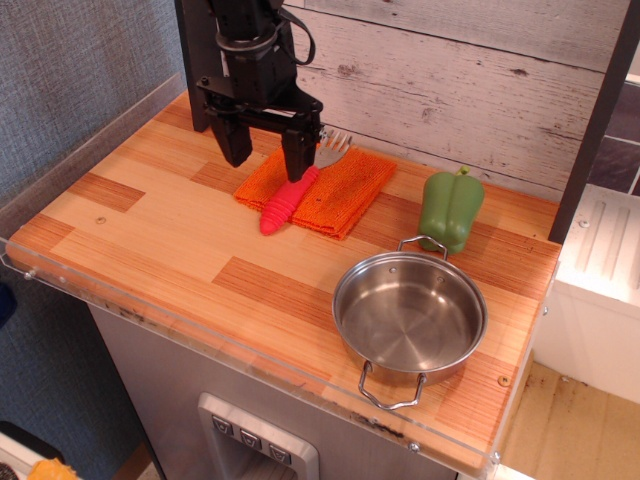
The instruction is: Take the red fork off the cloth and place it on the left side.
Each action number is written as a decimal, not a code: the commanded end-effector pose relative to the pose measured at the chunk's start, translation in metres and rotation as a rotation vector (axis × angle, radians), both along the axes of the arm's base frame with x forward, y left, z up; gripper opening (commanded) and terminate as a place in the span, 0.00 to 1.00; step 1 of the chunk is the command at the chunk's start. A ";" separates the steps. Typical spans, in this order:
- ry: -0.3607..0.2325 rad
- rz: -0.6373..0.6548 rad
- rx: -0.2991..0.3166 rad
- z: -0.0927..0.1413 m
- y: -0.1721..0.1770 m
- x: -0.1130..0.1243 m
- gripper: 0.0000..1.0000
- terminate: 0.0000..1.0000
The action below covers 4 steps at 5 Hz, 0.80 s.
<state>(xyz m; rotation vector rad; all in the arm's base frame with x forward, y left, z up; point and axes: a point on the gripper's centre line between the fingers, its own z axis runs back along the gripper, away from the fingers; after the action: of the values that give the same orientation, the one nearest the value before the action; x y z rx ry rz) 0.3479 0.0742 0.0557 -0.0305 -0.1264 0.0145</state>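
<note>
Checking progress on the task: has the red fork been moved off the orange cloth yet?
No. The red fork lies diagonally on the cloth, only its handle tip overhanging the front edge, with the open gripper above it.

The black robot arm comes down from the top, near the back wall. Its gripper (266, 158) points straight down, with its two black fingers spread wide apart and nothing between them. The left finger (236, 142) hangs over the wood just beside the cloth (345, 192). The right finger (297, 158) hangs over the cloth's near-left part. I cannot tell if it touches anything.
</note>
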 end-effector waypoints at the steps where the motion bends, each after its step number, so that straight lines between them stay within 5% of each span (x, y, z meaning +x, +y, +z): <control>1: -0.030 -0.060 0.045 0.005 -0.012 0.010 1.00 0.00; 4: 0.008 -0.011 0.048 -0.012 0.006 0.016 1.00 0.00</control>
<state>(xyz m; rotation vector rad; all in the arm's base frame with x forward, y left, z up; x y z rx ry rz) 0.3563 0.0769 0.0284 0.0075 -0.0738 -0.0015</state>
